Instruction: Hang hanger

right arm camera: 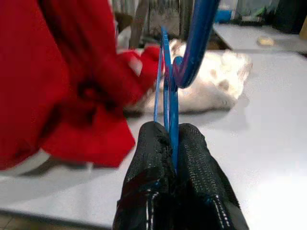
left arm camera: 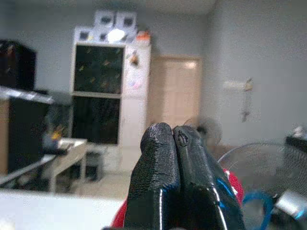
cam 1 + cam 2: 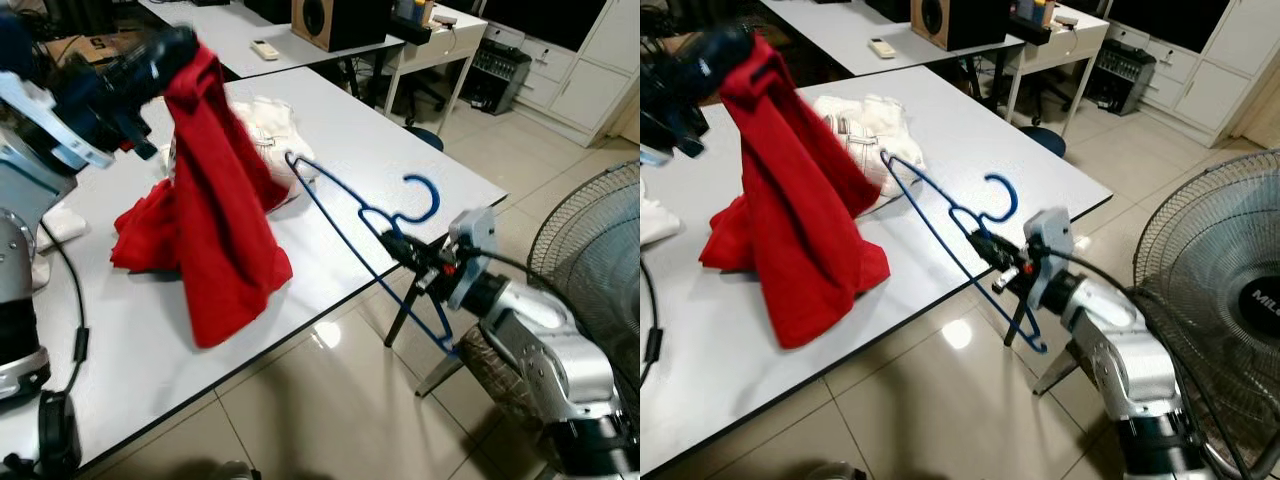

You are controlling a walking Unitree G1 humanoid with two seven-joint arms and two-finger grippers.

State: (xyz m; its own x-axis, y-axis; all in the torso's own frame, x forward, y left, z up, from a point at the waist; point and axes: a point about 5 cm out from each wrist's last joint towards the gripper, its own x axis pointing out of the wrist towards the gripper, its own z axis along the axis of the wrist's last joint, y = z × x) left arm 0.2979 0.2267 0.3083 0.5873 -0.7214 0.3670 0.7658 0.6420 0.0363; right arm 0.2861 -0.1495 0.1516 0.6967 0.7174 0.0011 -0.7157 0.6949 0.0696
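We hold the red garment [image 3: 215, 200] pinched in our left gripper [image 3: 185, 45] above the table [image 3: 400, 150]; our right gripper [image 3: 400, 245] clamps the blue hanger [image 3: 340, 215]; we should steer its far shoulder into the garment's opening, slowly.

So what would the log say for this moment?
left gripper: shut on red garment, lifted | right gripper: shut on blue hanger | garment not on hanger

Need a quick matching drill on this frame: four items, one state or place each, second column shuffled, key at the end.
Items:
1. red garment
2. blue hanger
3. white clothes
4. fan

States:
A. lying on the white table
B. standing on the floor beside the right arm
C. clamped in the right gripper
D. held up off the table by the left gripper

Pairs: 1-D, 2-C, 3-A, 4-B
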